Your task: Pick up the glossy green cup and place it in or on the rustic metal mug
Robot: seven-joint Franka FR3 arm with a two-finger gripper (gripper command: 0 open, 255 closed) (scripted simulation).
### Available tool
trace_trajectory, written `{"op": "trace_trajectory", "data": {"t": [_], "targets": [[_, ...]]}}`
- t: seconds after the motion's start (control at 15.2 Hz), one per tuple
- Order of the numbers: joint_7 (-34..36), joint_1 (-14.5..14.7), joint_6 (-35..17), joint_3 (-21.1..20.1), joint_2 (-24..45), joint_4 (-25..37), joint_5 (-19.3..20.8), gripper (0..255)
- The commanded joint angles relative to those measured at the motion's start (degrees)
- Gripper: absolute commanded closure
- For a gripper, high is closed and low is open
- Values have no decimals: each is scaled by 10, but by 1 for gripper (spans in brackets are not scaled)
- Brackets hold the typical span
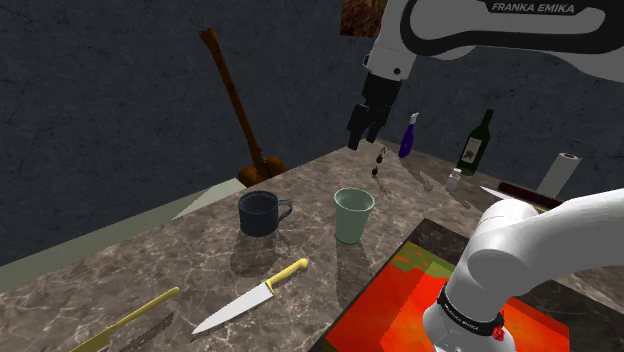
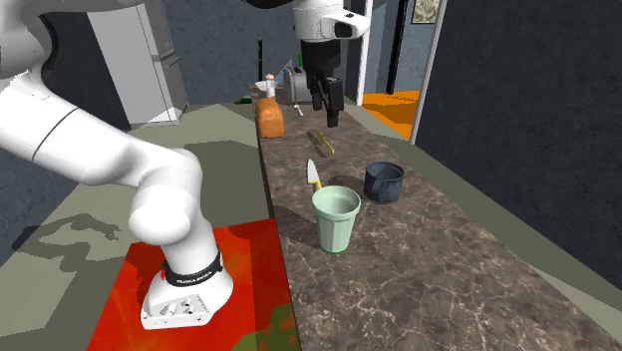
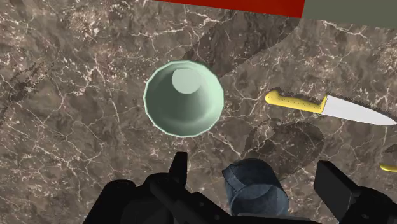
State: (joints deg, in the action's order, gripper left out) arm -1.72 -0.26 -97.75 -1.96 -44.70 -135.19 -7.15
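A brown marbled countertop runs from the lower left of the shoulder view to its upper right. Near the frame's centre a pale green cup stands upright on it. Left of it, and apart from it, stands a dark blue-grey mug, its handle toward the cup. Below them lies a yellow-handled knife, and at lower left a second, yellowish knife. At upper right stand a blue bottle, a green bottle and a white paper roll
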Motion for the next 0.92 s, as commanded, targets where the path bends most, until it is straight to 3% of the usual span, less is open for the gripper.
{"op": "trace_trajectory", "data": {"t": [0.0, 0.86], "targets": [[0, 0, 0, 0, 0, 0, 0, 0], [-49, -52, -117, 89, 139, -96, 4, 0]]}}
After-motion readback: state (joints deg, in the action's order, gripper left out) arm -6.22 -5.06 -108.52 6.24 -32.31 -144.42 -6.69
